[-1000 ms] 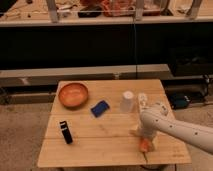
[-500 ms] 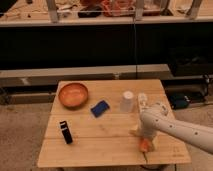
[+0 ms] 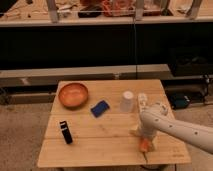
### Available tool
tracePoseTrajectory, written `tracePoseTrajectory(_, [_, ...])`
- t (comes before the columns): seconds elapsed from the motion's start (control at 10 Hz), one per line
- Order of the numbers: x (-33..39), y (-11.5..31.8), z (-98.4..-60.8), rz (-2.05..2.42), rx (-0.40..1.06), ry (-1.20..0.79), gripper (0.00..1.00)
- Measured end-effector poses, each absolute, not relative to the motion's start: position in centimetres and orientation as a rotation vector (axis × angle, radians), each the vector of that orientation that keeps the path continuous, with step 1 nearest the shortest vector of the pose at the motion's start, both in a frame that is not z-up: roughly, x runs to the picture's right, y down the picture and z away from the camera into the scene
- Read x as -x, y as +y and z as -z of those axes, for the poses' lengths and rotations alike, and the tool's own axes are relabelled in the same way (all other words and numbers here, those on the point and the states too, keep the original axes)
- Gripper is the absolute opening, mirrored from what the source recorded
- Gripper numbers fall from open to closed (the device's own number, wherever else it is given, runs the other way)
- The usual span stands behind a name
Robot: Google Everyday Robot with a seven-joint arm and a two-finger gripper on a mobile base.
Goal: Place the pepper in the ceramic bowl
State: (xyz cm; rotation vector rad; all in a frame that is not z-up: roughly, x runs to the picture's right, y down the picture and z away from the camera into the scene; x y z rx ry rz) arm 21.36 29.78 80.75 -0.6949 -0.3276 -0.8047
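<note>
At the lower right of the frame the white arm reaches down over the wooden bench (image 3: 100,145), its claw (image 3: 144,140) at the pepper (image 3: 144,145) near the front edge; whether the claw is clenched cannot be told. The ceramic bowl (image 3: 73,94) sits at the upper left, well apart. Between them lie a blue object (image 3: 99,108) and a white cup (image 3: 127,101).

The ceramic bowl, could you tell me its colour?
Glossy orange-brown ceramic bowl, camera view; gripper far right.
</note>
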Motion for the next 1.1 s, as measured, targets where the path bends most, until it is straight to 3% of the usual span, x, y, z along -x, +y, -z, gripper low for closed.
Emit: tracePoseTrajectory(1.1, [-21.27,29.81,-80.72,0.806,0.7,-0.328,0.8])
